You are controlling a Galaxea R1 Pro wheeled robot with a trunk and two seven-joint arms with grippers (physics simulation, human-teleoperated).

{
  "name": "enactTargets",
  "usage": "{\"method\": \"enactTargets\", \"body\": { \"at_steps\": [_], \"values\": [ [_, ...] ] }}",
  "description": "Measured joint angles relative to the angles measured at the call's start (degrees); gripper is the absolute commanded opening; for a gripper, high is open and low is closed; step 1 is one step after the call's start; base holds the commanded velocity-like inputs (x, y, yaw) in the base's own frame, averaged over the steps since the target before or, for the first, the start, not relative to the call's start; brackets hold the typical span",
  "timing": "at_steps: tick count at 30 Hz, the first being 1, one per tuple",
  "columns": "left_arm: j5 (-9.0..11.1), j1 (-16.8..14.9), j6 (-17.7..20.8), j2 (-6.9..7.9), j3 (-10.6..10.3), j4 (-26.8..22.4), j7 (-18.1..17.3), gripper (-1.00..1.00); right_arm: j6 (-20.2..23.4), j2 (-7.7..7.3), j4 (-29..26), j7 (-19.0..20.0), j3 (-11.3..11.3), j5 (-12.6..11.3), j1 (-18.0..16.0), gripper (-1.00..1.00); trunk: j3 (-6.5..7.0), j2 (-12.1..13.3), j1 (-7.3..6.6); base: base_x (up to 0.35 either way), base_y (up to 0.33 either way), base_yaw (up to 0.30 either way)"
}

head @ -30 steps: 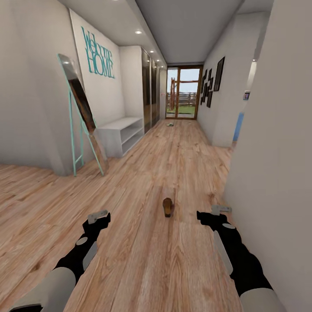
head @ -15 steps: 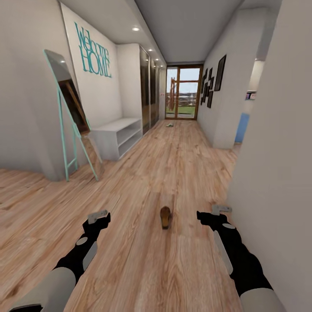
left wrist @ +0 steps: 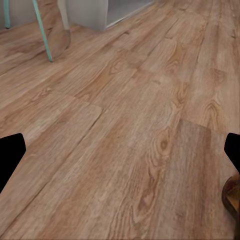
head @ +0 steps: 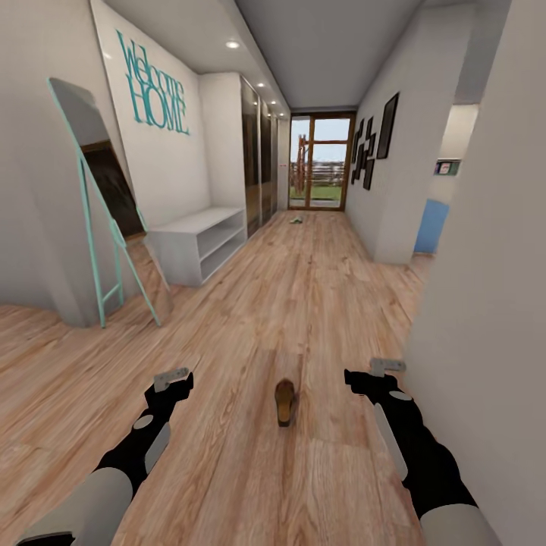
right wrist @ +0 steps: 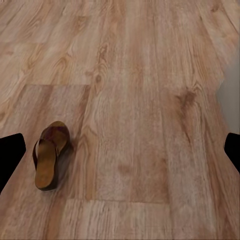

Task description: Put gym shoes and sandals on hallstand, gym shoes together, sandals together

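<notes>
Sandal (head: 284, 402) lies on the corridor floor (head: 250, 470) between both arms, not yet grasped. Left gripper (head: 171, 376) and right gripper (head: 387, 367) hover empty, jaws wide; next, one must reach down.

From the head we look forward and down along the corridor floor (head: 303, 288), both arms at the lower edge. The left wrist camera sits low, close to the planks, facing ahead; the right wrist camera likewise. All three views share the brown sandal (head: 284, 402) (right wrist: 50, 161), cut at the frame edge in the left wrist view (left wrist: 232, 197).
</notes>
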Motion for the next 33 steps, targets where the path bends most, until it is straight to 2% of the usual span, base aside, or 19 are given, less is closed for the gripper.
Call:
{"method": "enactTargets", "body": {
  "at_steps": [11, 20, 33],
  "values": [
    [0.0, 0.0, 0.0, 0.0, 0.0, 0.0, 0.0, 1.0, 0.0, 0.0, 0.0, 0.0, 0.0, 0.0, 0.0, 1.0, 0.0, 0.0, 0.0, 0.349, -0.026, 0.0],
    [0.0, 0.0, 0.0, -0.07, 0.0, 0.0, 0.0, 1.0, 0.0, 0.0, 0.0, 0.0, 0.0, 0.0, 0.0, 1.0, 0.0, 0.0, 0.01, 0.303, -0.191, 0.0],
    [0.0, 0.0, 0.0, -0.09, 0.0, 0.0, 0.0, 1.0, 0.1, 0.0, 0.0, 0.0, 0.0, 0.0, 0.0, 1.0, 0.0, 0.0, 0.03, 0.059, -0.048, 0.0]
  ]
}}
